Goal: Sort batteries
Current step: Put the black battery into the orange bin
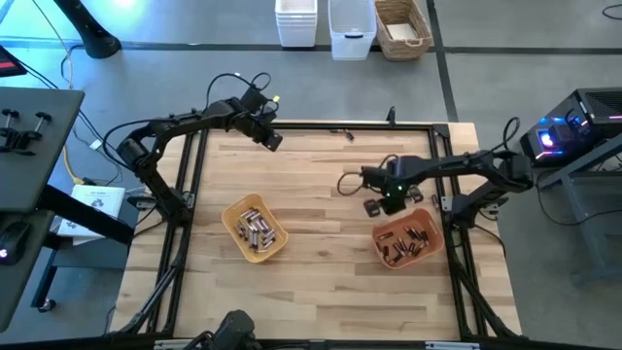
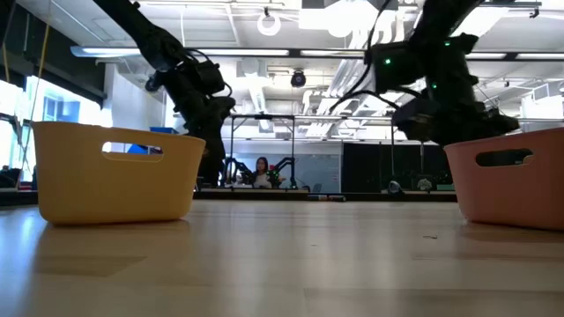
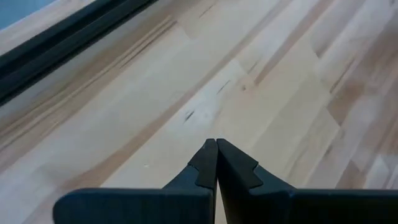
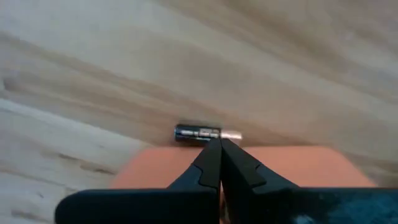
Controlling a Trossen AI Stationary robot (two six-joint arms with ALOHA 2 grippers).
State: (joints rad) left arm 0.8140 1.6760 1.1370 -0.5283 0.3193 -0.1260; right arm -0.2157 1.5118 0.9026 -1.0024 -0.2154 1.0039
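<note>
Several batteries (image 1: 258, 231) lie in the yellow tray (image 1: 233, 216), left of the table's middle. More batteries (image 1: 408, 245) lie in the orange tray (image 1: 384, 236) to the right. My right gripper (image 1: 381, 202) hovers over the orange tray's far-left rim (image 4: 280, 168) with its fingers shut. In its wrist view a single battery (image 4: 199, 132), dark with a silvery end, shows crosswise right beyond the fingertips. My left gripper (image 1: 275, 142) hangs shut over bare wood near the far edge, with nothing at its tips (image 3: 216, 142). My right gripper points steeply down and its fingertips (image 4: 211, 155) overlap the battery's near side in its wrist view. The fingers look fully shut, with the battery lying just beyond their tips. I cannot tell whether they touch it, or whether it is in the air or on the table.
A black frame rail (image 1: 194, 175) runs around the table. Beyond the far edge stand two white bins (image 1: 296, 24) and a wicker basket (image 1: 402, 27). Bare wood (image 1: 326, 262) lies between the two trays, and the orange tray (image 2: 515, 185) stands tall in the low view.
</note>
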